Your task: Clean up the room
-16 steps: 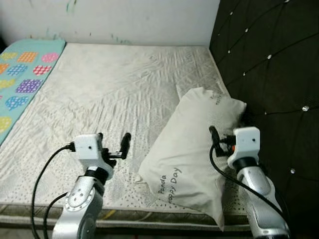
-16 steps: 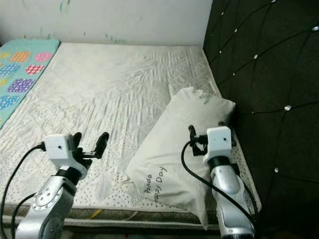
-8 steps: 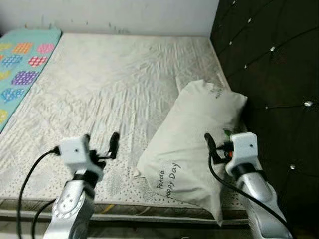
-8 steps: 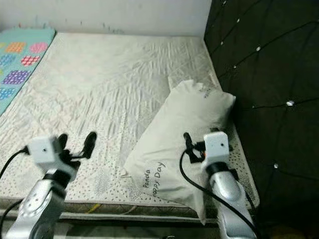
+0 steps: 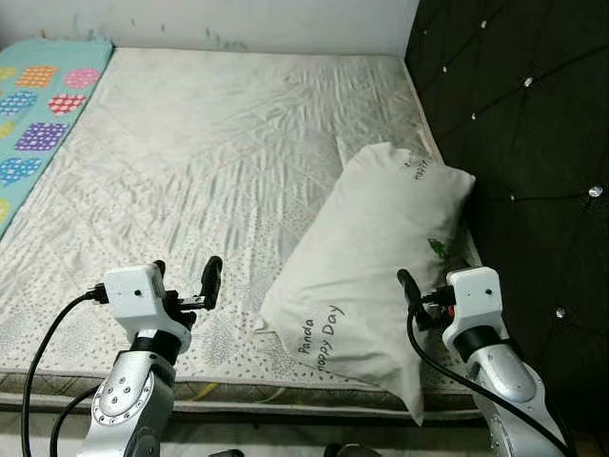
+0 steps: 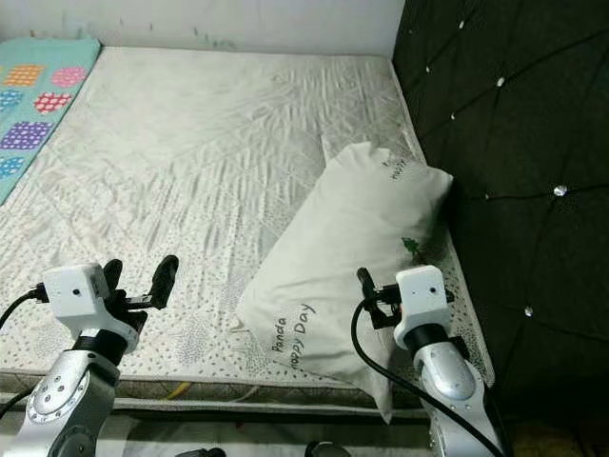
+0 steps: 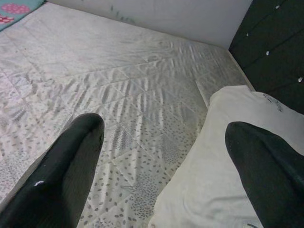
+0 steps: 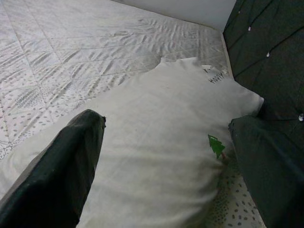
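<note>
- The left gripper [image 5: 186, 282] hangs low in the lower left of the frame, over the near edge of the mattress [image 5: 219, 171]; its jaws stand wide apart and hold nothing.
- The right gripper [image 6: 365, 286] sits in the lower right, at the near end of the pillow [image 5: 376, 276]. Its wrist view shows both fingers [image 8: 61, 171] spread wide with the pillow between them, not yet pinched. Whether a finger touches the cloth, I can't tell.
- The pillow lies slantwise on the right side of the bed, its far end against the dark headboard [image 5: 514, 124] and its near corner hanging over the bed's front edge. It bears printed words and a small green tree.
- I'd judge the tidying barely begun here: the pillow looks askew and unheld. Gripping it and setting it straight at the head of the bed seems the part left.
- A patterned mat [image 5: 43, 105] lies at the upper left, along the mattress's left side, well apart from both arms.
- The mattress top is wrinkled but bare between the left gripper and the pillow.
- The headboard crowds the right arm; little room there, I reckon, to swing the pillow round.
</note>
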Robot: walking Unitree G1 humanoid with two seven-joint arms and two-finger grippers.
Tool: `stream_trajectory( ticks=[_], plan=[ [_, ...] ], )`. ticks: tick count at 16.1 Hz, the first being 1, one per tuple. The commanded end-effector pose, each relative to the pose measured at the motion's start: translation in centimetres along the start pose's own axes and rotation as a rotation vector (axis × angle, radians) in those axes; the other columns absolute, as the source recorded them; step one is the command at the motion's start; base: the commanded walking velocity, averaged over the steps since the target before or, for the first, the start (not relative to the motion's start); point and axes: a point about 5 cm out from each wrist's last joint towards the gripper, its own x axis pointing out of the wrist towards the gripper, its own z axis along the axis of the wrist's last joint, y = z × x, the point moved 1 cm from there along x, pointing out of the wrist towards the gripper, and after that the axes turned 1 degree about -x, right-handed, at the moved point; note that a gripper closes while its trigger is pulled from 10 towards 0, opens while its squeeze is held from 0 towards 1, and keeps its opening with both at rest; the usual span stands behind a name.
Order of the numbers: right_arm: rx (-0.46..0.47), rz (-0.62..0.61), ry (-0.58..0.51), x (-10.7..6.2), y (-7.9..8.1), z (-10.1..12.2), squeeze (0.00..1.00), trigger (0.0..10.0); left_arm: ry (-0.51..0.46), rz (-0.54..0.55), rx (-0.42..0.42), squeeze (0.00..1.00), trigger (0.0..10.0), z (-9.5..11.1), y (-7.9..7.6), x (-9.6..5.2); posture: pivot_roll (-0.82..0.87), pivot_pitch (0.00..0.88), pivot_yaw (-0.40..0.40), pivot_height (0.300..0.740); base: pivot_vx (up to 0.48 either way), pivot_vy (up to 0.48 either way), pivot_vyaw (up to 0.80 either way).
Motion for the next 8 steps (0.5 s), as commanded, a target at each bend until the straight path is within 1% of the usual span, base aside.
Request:
stream_trajectory(
  ticks=[1, 6, 8],
  plan=[
    [-0.003, 0.003, 0.002, -0.31, -0.06, 0.09, 0.00, 10.0, 0.006, 0.008, 0.001, 0.00, 10.0, 0.06, 0.11, -0.22, -0.04, 0.173, -0.004, 0.740, 0.000, 0.000, 0.00],
    [-0.002, 0.012, 0.003, -0.20, 0.14, 0.14, 0.00, 10.0, 0.005, 0.006, 0.006, 0.00, 10.0, 0.08, 0.11, 0.00, -0.04, 0.167, -0.002, 0.693, 0.000, 0.000, 0.00],
    [0.001, 0.016, 0.000, -0.09, 0.19, 0.20, 0.00, 10.0, -0.009, 0.023, 0.023, 0.00, 10.0, 0.27, 0.21, 0.11, -0.04, 0.164, -0.003, 0.674, 0.000, 0.000, 0.00]
  ],
)
